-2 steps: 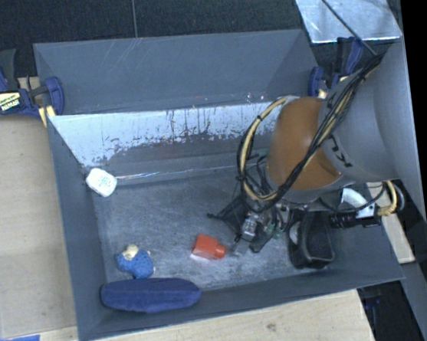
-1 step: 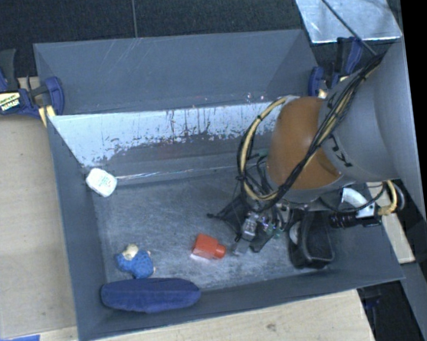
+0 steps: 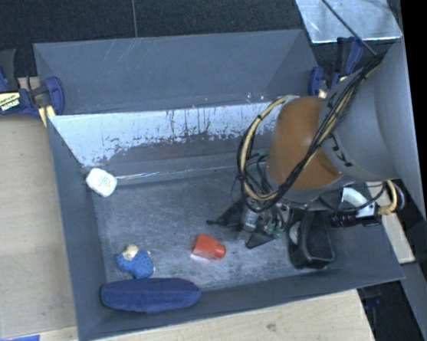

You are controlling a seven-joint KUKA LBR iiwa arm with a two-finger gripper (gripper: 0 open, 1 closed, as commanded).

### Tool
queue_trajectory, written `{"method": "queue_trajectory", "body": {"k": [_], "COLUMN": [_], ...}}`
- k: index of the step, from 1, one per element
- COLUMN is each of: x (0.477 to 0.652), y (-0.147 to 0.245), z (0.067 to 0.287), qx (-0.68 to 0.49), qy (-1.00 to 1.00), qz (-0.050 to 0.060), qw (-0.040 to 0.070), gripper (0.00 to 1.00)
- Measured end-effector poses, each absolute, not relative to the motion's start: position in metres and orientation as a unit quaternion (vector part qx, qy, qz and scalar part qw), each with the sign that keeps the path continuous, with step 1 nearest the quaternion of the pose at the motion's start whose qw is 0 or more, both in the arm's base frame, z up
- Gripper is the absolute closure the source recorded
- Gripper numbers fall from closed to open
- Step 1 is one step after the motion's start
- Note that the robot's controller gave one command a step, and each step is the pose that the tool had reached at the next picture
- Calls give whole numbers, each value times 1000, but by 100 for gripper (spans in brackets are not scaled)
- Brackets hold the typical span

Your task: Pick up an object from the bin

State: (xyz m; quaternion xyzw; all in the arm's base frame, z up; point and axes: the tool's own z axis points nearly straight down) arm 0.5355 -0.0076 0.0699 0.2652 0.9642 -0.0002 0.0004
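- The small red block (image 3: pixel 207 247) lies on the floor of the bin (image 3: pixel 163 203), near the middle of the near wall.
- The gripper (image 3: pixel 233 233) hangs just right of it, fingers spread, nothing between them.
- A blue pouch (image 3: pixel 149 295) lies in the near left corner.

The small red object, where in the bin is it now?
The small red object lies low and central in the camera view, just left of the gripper and right of the small blue toy.
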Motion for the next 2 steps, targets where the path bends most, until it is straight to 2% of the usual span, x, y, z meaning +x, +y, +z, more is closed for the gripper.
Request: {"method": "queue_trajectory", "body": {"k": [1, 2], "x": [537, 539], "y": [-8, -9], "z": [95, 133], "qx": [264, 263], "qy": [965, 965], "qz": [1, 1], "qw": [3, 4], "gripper": [100, 100]}}
